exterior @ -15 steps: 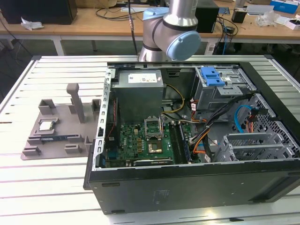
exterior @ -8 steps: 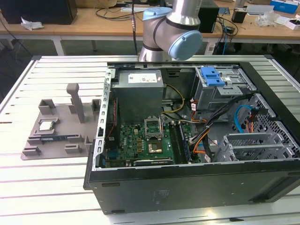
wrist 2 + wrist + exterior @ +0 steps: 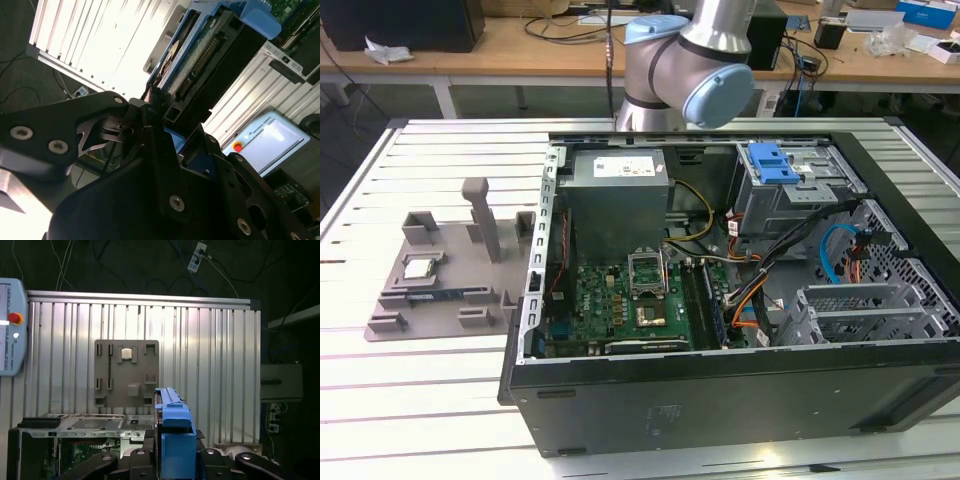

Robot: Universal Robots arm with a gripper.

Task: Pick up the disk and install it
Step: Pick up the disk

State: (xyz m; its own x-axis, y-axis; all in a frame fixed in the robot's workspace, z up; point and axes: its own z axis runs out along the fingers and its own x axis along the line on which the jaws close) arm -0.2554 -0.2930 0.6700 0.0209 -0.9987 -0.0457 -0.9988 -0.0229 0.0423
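Carrying the disk (image 3: pixel 172 425) well above the slatted table (image 3: pixel 210 350), with pick-up done and installation not yet done, judging from both wrist views. Clamped in the gripper (image 3: pixel 174 462), jaws closed narrow on one end of the blue carrier frame; edge-on in the first wrist view, a silver drive with connector row and blue rim in the second. Calls, as a judgement, for squaring the carrier with the drive cage (image 3: pixel 790 195) at 2 o'clock inside the open computer case (image 3: pixel 720 400) and keeping it untilted on the way in. Worth minding around that cage: blue latch piece (image 3: pixel 775 162) on top at its 12 o'clock, black cable bundle (image 3: pixel 800 238) and blue cable (image 3: pixel 828 245) close by at its 5 to 6 o'clock, orange wires (image 3: pixel 748 300) toward 7 o'clock, all likely snags on a low approach. Elsewhere in the exterior view: robot arm (image 3: pixel 685 55) at 12 o'clock behind the case, power supply (image 3: pixel 618 200) at 11 o'clock inside it, motherboard (image 3: pixel 620 305) at 7 o'clock, grey fixture tray (image 3: pixel 430 310) at 9 o'clock outside, small square chip (image 3: pixel 420 267) lying on it.
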